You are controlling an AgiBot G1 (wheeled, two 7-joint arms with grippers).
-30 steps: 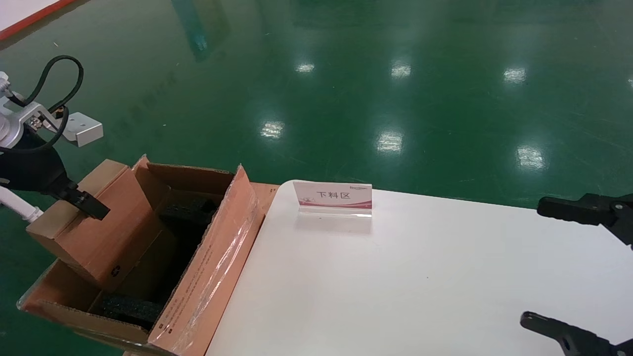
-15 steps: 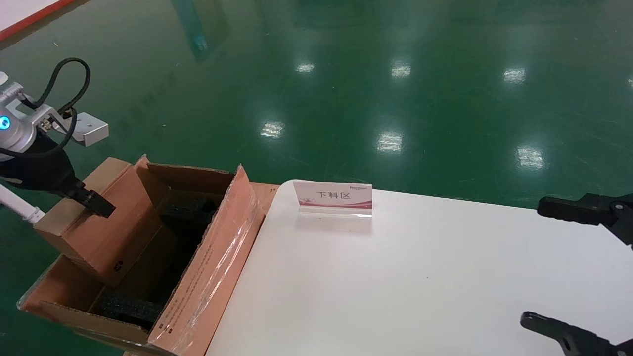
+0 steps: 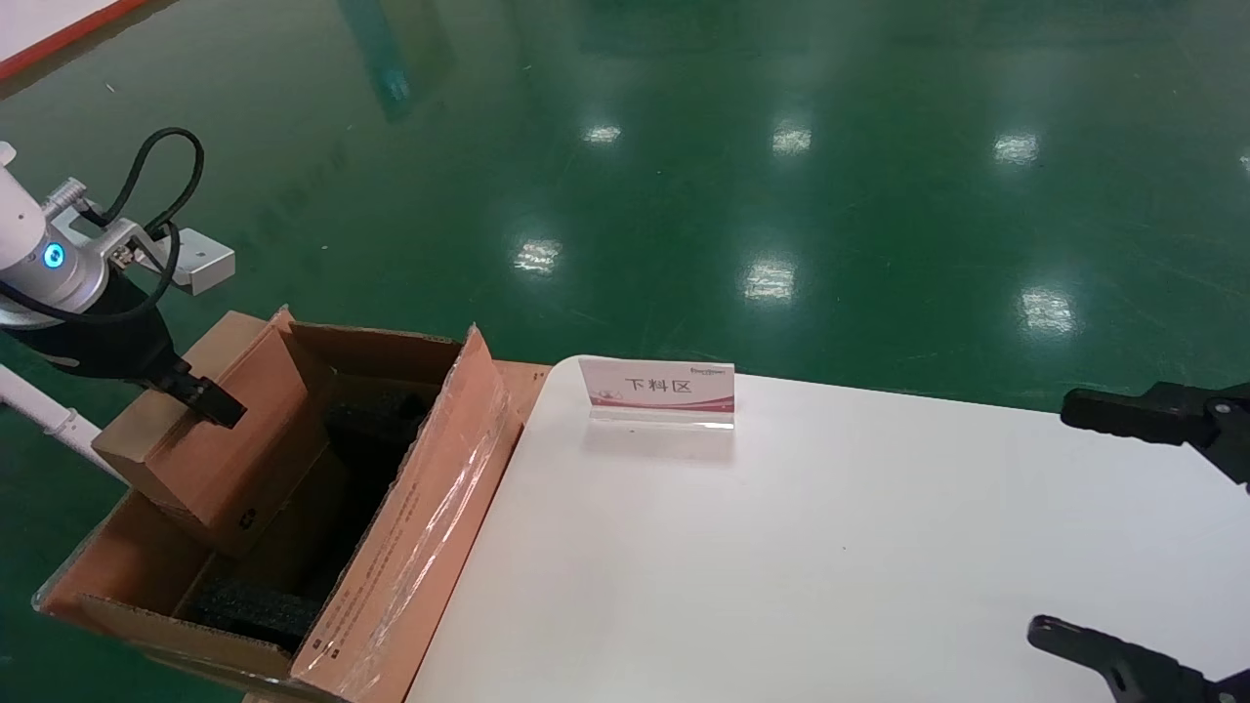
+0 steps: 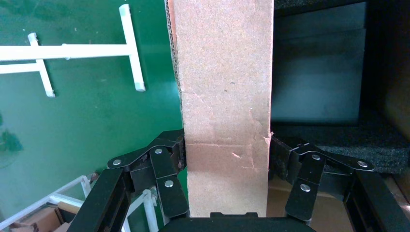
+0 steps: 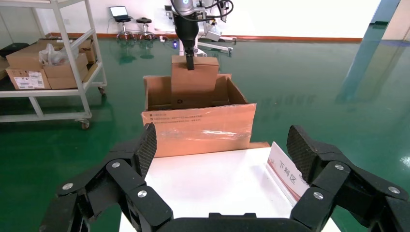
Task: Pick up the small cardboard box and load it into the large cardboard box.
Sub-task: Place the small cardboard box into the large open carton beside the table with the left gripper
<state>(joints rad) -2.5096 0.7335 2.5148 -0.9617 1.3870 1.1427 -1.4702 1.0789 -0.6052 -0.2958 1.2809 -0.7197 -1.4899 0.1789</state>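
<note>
My left hand (image 4: 227,159) is pinching the small cardboard box (image 3: 195,430), one finger (image 4: 167,169) pressed on each broad side near its top edge; in the head view only the near finger (image 3: 207,400) shows, lying on the side that faces the bench. The box hangs tilted over the left part of the large cardboard box (image 3: 410,547), its lower end dipped below the carton's rim and its upper end well above it. A small black recycling mark sits near its lower corner. Beneath and beside it, inside the carton, lie black foam blocks (image 3: 249,610), one at the near end and another (image 3: 376,415) at the far end. The carton's tall flap nearest the bench carries clear tape and a line of small print, and it leans against the edge of the white bench (image 3: 781,557). A small pink-and-white sign (image 3: 656,391) stands at the bench's far edge. My right hand (image 5: 222,159) hovers spread wide over the right side of the bench, holding nothing. Green floor (image 3: 684,176) surrounds everything.
</note>
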